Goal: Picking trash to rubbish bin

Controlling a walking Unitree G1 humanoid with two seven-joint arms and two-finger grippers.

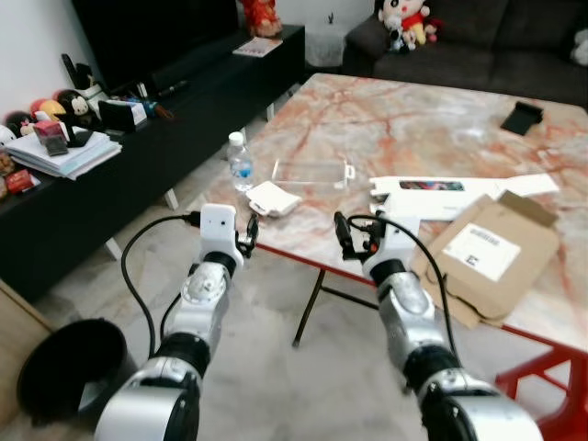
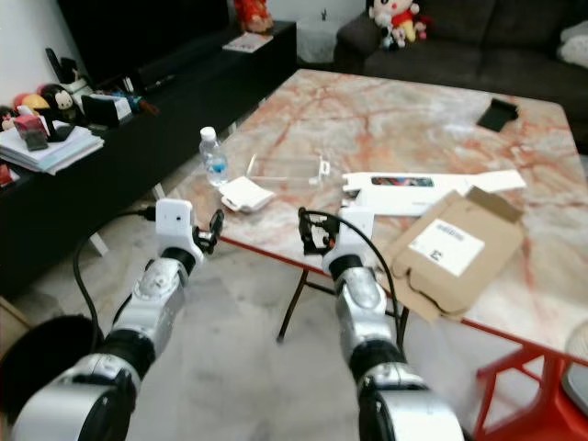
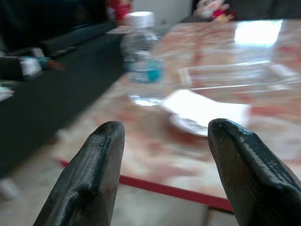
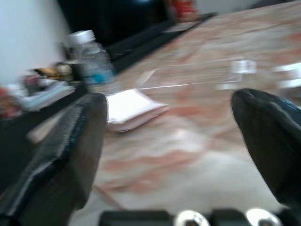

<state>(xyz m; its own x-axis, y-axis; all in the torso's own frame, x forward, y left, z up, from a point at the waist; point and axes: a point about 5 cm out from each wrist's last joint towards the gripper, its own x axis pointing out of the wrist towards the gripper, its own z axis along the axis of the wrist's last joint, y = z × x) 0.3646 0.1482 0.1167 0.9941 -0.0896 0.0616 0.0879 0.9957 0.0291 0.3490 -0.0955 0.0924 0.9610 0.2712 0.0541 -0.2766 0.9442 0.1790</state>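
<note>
Hovering at table edge (image 1: 303, 260): left tool (image 1: 249, 233), right tool (image 1: 352, 235), both spread

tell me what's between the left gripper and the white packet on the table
Only bare marble table edge lies between the open left gripper and the white packet, seen in the left wrist view.

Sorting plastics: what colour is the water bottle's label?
Blue, on the water bottle; clearest in the left wrist view.
</note>
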